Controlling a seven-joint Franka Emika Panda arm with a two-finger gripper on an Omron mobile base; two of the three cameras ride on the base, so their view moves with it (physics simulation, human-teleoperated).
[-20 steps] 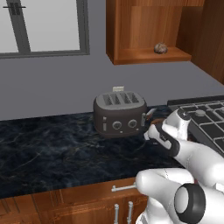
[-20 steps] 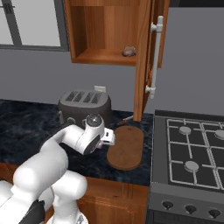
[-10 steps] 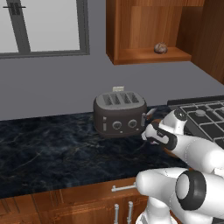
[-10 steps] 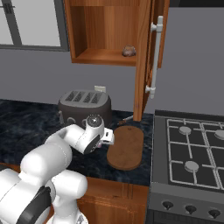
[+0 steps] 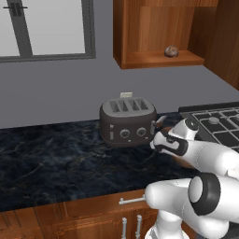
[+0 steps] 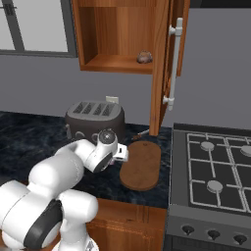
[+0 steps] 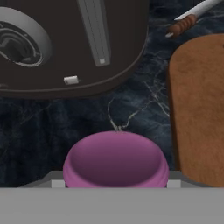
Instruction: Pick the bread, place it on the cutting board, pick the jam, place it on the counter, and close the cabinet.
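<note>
Over the dark counter (image 7: pixel 39 122), the pincer's fingertips show on both sides of the jam; its grip can't be judged.

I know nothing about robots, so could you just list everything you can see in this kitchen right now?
Bread: one, tan-brown, on the open cabinet's shelf.
Cabinet: one, reddish-brown wood, on the wall, door open.
Toaster: one, dark grey, on the counter.
Cutting board: one, reddish-brown, on the counter beside the stove.
Jam: one, purple-pink, at the jaws, above the counter.
Knife: one, brown handle, beyond the board.
Counter: one, dark veined stone.
Stove: one, grey, right of the counter.
Window: one, grey frame.
Robot arm: one, white; its jaws seemingly closed on the jam.
</note>
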